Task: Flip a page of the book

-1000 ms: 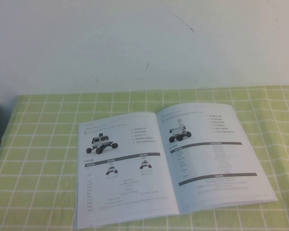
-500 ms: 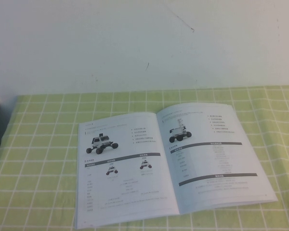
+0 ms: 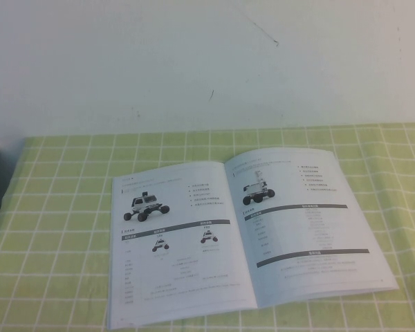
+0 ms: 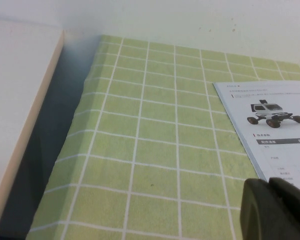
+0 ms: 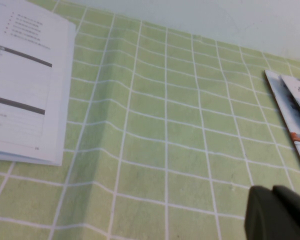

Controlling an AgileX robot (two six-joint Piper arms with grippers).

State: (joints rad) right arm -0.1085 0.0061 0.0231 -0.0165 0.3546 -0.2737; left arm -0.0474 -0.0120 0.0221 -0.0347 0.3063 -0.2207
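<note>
The book (image 3: 242,232) lies open and flat on the green checked tablecloth (image 3: 55,228), near the table's front edge. Its left page (image 3: 180,238) shows a wheeled robot photo and a table. Its right page (image 3: 304,221) shows another robot photo and dark-headed tables. No gripper shows in the high view. My left gripper (image 4: 270,186) is shut and empty, above the cloth by the book's left edge (image 4: 240,130). My right gripper (image 5: 273,192) is shut and empty, above the cloth to the right of the book's right page (image 5: 25,85).
A white wall rises behind the table. A pale board (image 4: 15,115) stands off the table's left edge. Other printed booklets (image 5: 295,115) lie on the cloth to the far right of the book.
</note>
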